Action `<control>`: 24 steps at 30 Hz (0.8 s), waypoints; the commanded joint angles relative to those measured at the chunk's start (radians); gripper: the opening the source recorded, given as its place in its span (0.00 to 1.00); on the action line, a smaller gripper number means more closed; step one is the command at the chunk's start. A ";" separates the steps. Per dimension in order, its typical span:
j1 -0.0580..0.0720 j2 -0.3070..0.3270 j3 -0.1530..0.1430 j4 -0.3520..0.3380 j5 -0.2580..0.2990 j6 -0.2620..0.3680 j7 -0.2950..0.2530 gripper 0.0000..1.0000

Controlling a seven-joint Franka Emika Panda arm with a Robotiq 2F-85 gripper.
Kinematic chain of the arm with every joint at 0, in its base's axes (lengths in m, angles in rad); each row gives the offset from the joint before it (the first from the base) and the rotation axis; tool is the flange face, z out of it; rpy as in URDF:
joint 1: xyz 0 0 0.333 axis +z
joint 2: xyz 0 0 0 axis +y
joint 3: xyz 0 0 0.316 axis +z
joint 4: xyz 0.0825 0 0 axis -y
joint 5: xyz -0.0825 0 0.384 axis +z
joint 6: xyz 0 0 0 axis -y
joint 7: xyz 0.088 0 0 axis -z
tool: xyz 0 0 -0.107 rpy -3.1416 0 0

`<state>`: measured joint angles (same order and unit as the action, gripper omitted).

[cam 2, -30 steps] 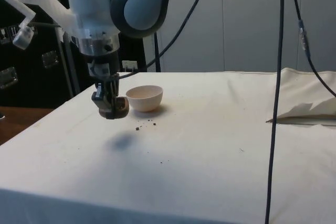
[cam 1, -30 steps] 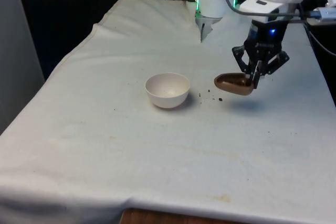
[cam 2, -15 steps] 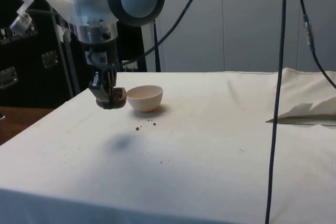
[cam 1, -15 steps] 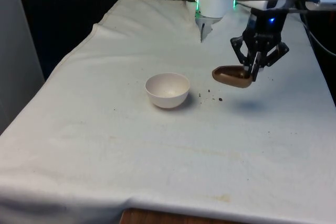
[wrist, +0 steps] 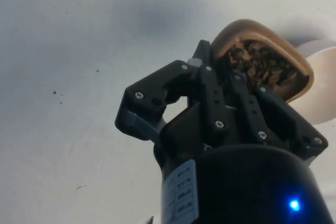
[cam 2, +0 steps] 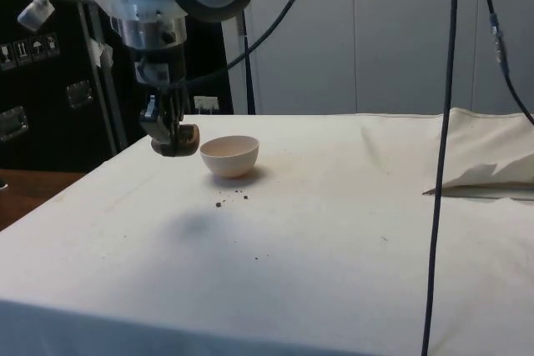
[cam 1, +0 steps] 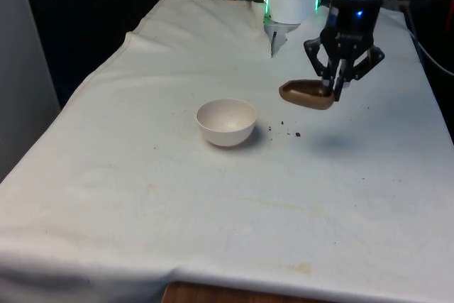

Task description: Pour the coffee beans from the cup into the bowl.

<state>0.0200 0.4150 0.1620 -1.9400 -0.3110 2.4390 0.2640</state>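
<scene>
White cloth is covering the worktop (cam 1: 213,225), with a few spilled coffee beans (cam 1: 287,131) lying on it. I am gripping a brown cup (cam 1: 306,94) in my pincer (cam 1: 332,90), clenched on its rim, and holding it in the air, roughly level. More beans are sitting inside the cup (wrist: 265,61). From the front view, the cup is hanging at about two o'clock from the white bowl (cam 1: 226,122), apart from it, its mouth facing up. From the side view, the cup (cam 2: 178,139) is hovering just beside the bowl (cam 2: 229,156).
</scene>
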 commanded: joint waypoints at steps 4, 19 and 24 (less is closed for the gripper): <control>-0.016 -0.011 -0.001 -0.007 0.030 0.003 -0.030 0.00; -0.030 -0.028 -0.049 -0.008 0.106 0.004 -0.110 0.00; -0.033 -0.030 -0.060 -0.007 0.128 0.004 -0.129 0.00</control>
<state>-0.0030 0.3900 0.0910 -1.9410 -0.1950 2.4390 0.1440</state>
